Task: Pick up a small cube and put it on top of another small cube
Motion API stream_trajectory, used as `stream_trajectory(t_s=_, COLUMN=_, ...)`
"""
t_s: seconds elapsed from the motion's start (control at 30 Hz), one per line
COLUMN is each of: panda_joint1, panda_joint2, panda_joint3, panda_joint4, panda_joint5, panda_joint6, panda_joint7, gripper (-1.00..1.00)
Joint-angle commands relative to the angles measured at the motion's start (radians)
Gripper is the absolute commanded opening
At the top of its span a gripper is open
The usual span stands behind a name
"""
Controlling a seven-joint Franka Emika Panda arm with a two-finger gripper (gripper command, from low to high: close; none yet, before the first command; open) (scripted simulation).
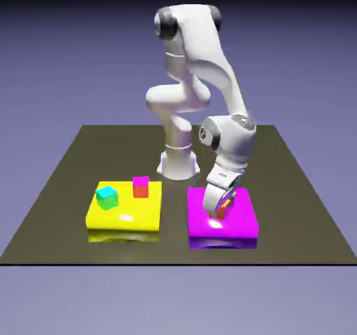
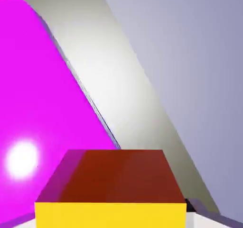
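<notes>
Currently the white two-finger gripper pinches the tiny orange-topped red cube; no green-topped target cube is visible nearby.

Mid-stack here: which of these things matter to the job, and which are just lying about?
Job: end effector, shut on the orange cube. I cannot see a green-topped target cube.

Lying about: cyan cube, red cube, yellow slab, magenta slab.
</notes>
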Motion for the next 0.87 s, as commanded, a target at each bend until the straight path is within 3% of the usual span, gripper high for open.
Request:
stream_trajectory(t_s=0.0, panda_joint1=-0.002, panda_joint2=-0.013, panda_joint3=-0.037, panda_joint4=0.001, panda_joint5=0.009, panda_joint6=-0.017, panda_joint7=0.013, gripper=-1.0)
stream_trajectory(t_s=0.53, panda_joint1=-0.093, panda_joint2=-0.216, panda_joint3=-0.569, panda_joint4=0.002, panda_joint5=0.153, panda_joint6=-0.307, panda_joint7=0.182, gripper=-1.0)
stream_trajectory(t_s=0.73, panda_joint1=-0.111, panda_joint2=-0.091, panda_joint3=-0.566, panda_joint4=-0.083, panda_joint5=0.218, panda_joint6=-0.112, panda_joint7=0.132, gripper=-1.0)
stream_trajectory(t_s=0.77, panda_joint1=-0.111, panda_joint2=-0.091, panda_joint3=-0.566, panda_joint4=-0.083, panda_joint5=0.218, panda_joint6=-0.112, panda_joint7=0.132, gripper=1.0)
stream_trajectory(t_s=0.83, panda_joint1=-0.107, panda_joint2=-0.119, panda_joint3=-0.566, panda_joint4=-0.064, panda_joint5=0.203, panda_joint6=-0.156, panda_joint7=0.143, gripper=1.0)
